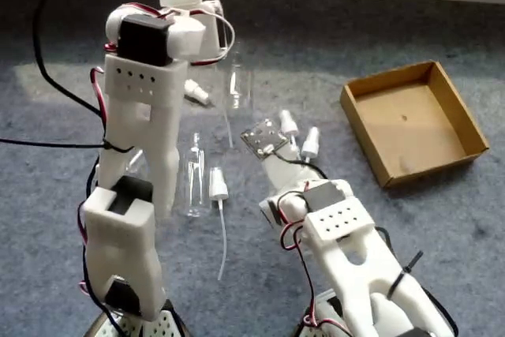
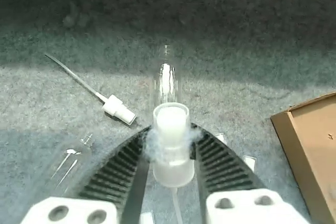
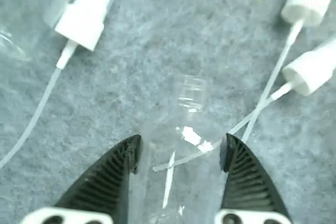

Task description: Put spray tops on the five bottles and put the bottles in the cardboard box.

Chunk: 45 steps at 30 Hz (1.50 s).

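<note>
Left end effector (image 2: 170, 132) clamping spray top (image 2: 170, 148). Clear bottle (image 2: 166, 80) sitting straight ahead on bench, long axis running away from jaws, neck at far end. Right end effector (image 3: 181, 139) closed on second bottle (image 3: 186, 114), neck pointing away.

The left gripper's (image 2: 170, 157) ribbed black plastic fingers (image 2: 122, 167) clamp a matt white plastic top (image 2: 170, 139). At the right gripper (image 3: 181, 148), the bottle (image 3: 184, 129) is clear, smooth, glossy. Rough grey carpet (image 2: 247, 87) lies under both; the box (image 1: 414, 128) is matt cardboard.
</note>
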Motion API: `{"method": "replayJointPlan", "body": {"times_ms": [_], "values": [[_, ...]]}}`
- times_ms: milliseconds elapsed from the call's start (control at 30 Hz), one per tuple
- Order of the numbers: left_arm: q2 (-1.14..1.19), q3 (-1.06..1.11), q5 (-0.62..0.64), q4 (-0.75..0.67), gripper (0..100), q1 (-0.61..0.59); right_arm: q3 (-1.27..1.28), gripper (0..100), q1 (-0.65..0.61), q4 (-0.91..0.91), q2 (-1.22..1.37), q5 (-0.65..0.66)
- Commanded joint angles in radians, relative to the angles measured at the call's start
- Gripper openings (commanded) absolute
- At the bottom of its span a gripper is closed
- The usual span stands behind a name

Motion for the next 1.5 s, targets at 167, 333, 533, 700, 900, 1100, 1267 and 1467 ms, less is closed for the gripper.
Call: {"method": "replayJointPlan", "body": {"times_ms": [167,333,533,700,900,1100,1267,1467], "values": [[-0.4,0.282,-0.012,0.006,0,-0.019,-0.288,12.4,0.087,0.254,-0.277,-0.012],[-0.529,0.348,-0.014,0.003,0,-0.002,-0.325,12.4,0.087,0.265,-0.381,-0.014],[-0.671,0.354,-0.014,0.003,0,-0.001,-0.323,12.4,0.09,0.263,-0.542,-0.014],[-0.774,0.38,-0.014,0.006,0,0.107,-0.285,12.4,0.091,0.257,-0.659,-0.014],[-0.84,0.521,-0.014,0.005,0,0.234,-0.145,12.4,0.091,0.17,-0.734,-0.014],[-0.901,0.57,-0.014,0.002,1,0.268,0.007,12.4,0.091,0.031,-0.822,-0.014],[-0.935,0.57,-0.014,-0.044,1,0.357,0.142,12.2,0.087,-0.117,-0.926,-0.014],[-0.931,0.57,-0.009,-0.204,1,0.367,0.24,12.1,0.088,-0.137,-1.035,-0.014]]}}
